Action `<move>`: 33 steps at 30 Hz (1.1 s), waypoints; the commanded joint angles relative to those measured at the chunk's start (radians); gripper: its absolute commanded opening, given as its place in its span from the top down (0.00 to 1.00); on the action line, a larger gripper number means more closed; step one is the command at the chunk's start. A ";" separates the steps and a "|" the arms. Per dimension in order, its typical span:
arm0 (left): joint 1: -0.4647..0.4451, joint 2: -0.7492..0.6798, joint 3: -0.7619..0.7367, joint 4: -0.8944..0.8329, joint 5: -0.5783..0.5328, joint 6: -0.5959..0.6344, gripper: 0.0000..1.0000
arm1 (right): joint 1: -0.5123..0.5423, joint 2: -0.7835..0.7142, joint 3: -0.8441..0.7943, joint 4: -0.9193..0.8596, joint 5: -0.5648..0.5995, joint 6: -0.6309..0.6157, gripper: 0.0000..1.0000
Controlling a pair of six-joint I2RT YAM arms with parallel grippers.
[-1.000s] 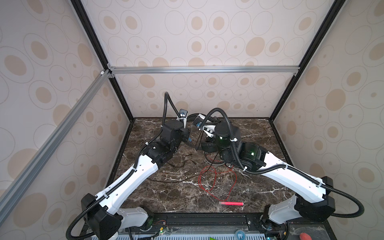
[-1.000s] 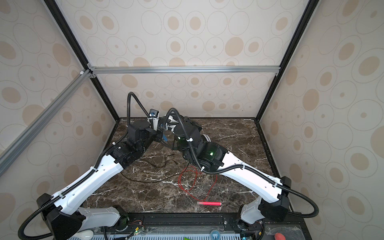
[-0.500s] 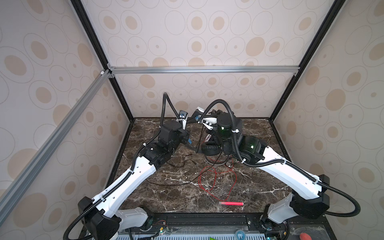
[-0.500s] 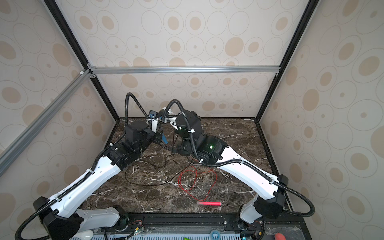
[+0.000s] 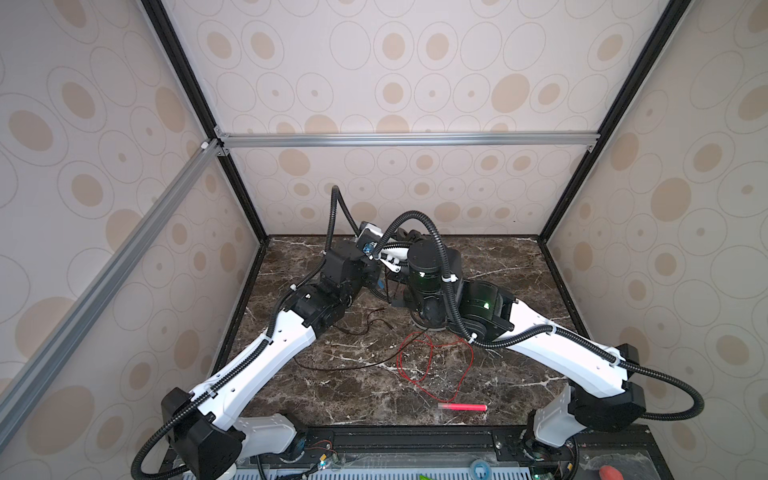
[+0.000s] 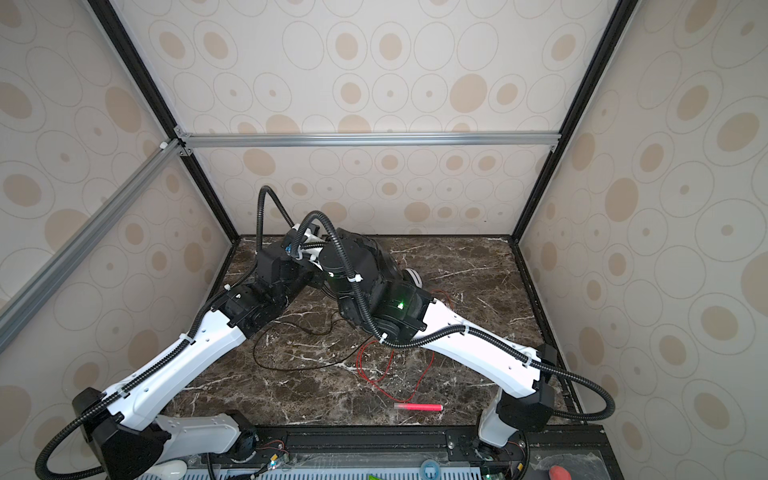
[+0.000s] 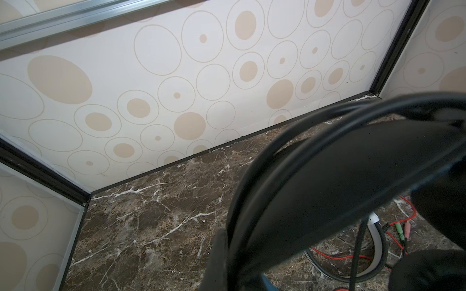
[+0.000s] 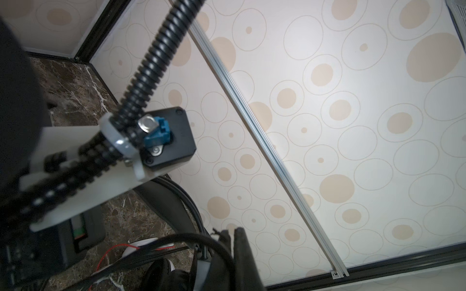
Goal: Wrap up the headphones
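Observation:
My left gripper (image 7: 235, 269) is shut on the headband of the black headphones (image 7: 327, 189), held up near the back middle of the table (image 5: 498, 374). Their black cable (image 7: 254, 173) runs in loops along the band. A blue accent of the black headphones (image 5: 380, 285) shows between the arms. My right gripper (image 8: 233, 241) is shut, with the black cable (image 8: 201, 238) curving into its fingers, close beside the left wrist. The white headphones (image 7: 375, 234) (image 6: 413, 276) lie on the table under the arms, their thin red cable (image 5: 432, 365) trailing forward.
Slack black cable (image 5: 357, 365) loops over the table (image 6: 478, 291) toward the left arm. A pink stick (image 5: 463, 407) lies near the front edge. Green and pink plugs (image 7: 402, 230) rest by the white headset. The back wall (image 5: 415, 195) is close behind both grippers.
My right gripper has closed and its wrist has moved left, next to the left wrist. The left arm has held the black headphones almost still.

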 commanded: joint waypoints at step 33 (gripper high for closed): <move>0.003 -0.072 0.064 0.001 0.162 0.109 1.00 | -0.406 -0.138 -0.047 -0.127 -0.120 0.126 0.70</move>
